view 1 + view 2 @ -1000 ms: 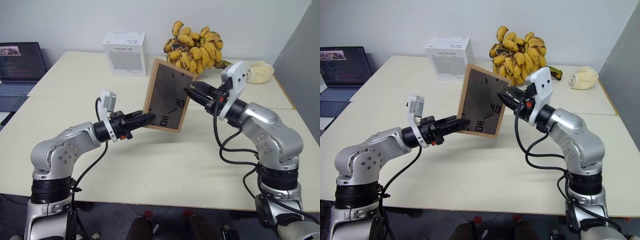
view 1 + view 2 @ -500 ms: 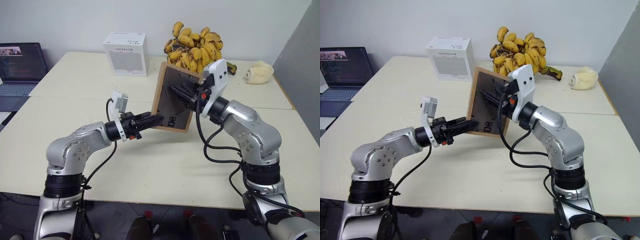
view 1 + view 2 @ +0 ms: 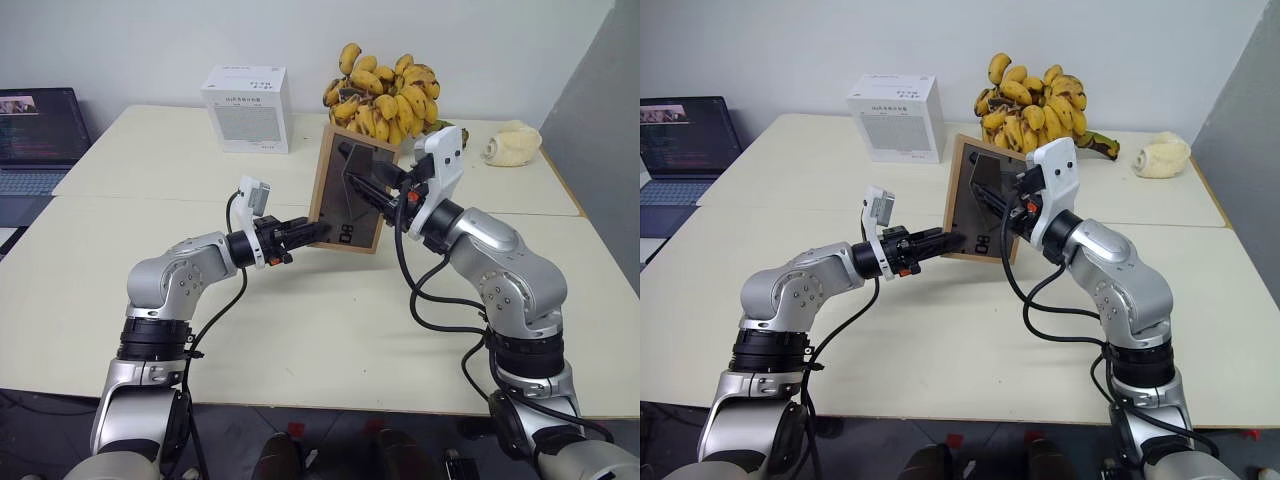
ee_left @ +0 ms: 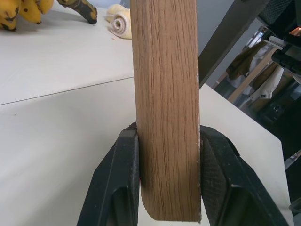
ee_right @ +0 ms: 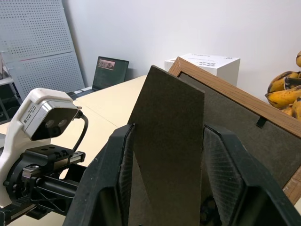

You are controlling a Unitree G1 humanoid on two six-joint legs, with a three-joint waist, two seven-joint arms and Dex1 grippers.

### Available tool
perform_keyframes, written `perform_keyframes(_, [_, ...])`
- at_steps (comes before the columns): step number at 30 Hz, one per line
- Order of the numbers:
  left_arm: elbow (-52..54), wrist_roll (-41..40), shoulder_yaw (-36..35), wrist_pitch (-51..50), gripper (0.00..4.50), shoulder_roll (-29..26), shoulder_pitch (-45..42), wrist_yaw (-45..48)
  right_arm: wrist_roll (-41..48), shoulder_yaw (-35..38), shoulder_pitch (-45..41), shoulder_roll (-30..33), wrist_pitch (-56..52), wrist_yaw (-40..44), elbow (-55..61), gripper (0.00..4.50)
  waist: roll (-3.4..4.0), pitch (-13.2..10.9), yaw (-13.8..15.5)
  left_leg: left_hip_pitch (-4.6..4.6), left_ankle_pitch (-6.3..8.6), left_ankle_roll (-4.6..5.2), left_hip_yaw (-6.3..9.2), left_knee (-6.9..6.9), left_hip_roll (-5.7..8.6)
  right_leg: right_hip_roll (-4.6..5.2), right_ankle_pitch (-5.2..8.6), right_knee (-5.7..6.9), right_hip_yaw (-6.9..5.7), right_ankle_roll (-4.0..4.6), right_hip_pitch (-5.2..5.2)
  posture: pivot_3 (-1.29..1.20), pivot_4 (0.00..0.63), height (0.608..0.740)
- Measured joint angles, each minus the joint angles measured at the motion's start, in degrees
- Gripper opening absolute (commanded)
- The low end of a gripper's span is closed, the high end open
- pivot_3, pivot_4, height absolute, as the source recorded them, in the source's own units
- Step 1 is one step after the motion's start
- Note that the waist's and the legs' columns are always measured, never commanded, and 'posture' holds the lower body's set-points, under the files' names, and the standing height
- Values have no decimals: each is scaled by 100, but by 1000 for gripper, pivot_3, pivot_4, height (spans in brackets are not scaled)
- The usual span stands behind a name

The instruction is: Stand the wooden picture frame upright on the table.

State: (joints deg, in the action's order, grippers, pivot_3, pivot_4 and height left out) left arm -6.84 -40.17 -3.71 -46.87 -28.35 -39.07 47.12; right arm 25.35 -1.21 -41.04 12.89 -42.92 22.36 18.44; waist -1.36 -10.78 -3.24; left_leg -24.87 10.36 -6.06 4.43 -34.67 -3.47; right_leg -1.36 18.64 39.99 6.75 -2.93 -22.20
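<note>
The wooden picture frame (image 3: pixel 332 200) stands almost upright over the middle of the table (image 3: pixel 330 330), its dark grey back panel facing me. My left gripper (image 3: pixel 318 232) is shut on the frame's lower left corner; in the left wrist view both fingers (image 4: pixel 117 183) press the light wood edge (image 4: pixel 164 108). My right gripper (image 3: pixel 368 187) reaches across the back and is part open around the dark stand (image 5: pixel 167 141), which is swung out from the panel. The picture side is hidden. The bottom edge is clear of the table.
A bunch of bananas (image 3: pixel 385 95) lies just behind the frame. A white printed box (image 3: pixel 247 108) stands at the back left, an open laptop (image 3: pixel 35 130) at the far left, a pale rolled object (image 3: pixel 512 143) at the back right. A dark panel (image 3: pixel 610 120) borders the right.
The frame has kept nearly the same tilt and moved a little to the right with my left gripper. My right gripper went from the frame's right edge onto the stand at the back.
</note>
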Motion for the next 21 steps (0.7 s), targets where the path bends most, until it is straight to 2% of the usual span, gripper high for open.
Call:
perform_keyframes(3, [14,2,0,-22,1321,2,0,7,-2,-1,-1,8,9,-7,0,2676,0,0,0,0,0,0,0,-3,0,0,0,1,1,0,0,0,150,740])
perform_keyframes(8, [108,-2,0,-47,1321,74,-13,-1,-27,-79,-7,9,46,6,-49,3768,0,0,0,0,0,0,0,-3,0,0,0,1,0,0,0,0,150,740])
perform_keyframes(15, [225,-4,-1,-48,1321,68,-35,5,-172,-232,-5,179,92,111,-95,3768,0,0,0,0,0,0,0,-4,0,0,0,1,0,0,1,0,150,740])
perform_keyframes(21, [166,66,-9,-47,1321,-87,-33,96,-390,-226,287,865,141,357,-91,3768,0,0,1,0,0,0,0,-4,1,0,0,0,1,0,1,0,150,740])
